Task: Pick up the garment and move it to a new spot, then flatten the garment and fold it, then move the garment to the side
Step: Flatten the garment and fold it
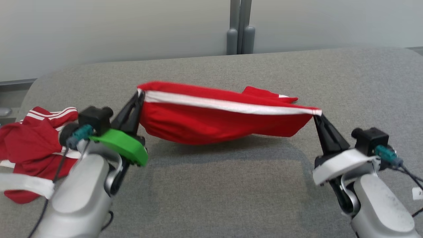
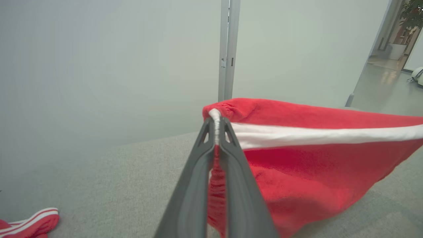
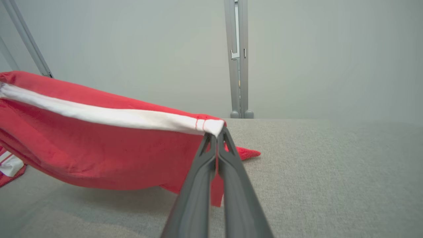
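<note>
Across grey table (image 1: 211, 185), red garment (image 1: 214, 124) hanging stretched between both grippers, white band (image 1: 228, 105) running along top edge (far tip seeming to touch table). At table's left end, second red striped garment (image 1: 29, 142) lying crumpled. At garment's corners, left gripper (image 1: 141, 94) and right gripper (image 1: 316, 114) each pinching tight on white band's end.

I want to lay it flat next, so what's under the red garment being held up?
Beneath the red garment, grey table and the garment's shadow can be seen. The table right behind the hanging cloth is hidden from view.
</note>
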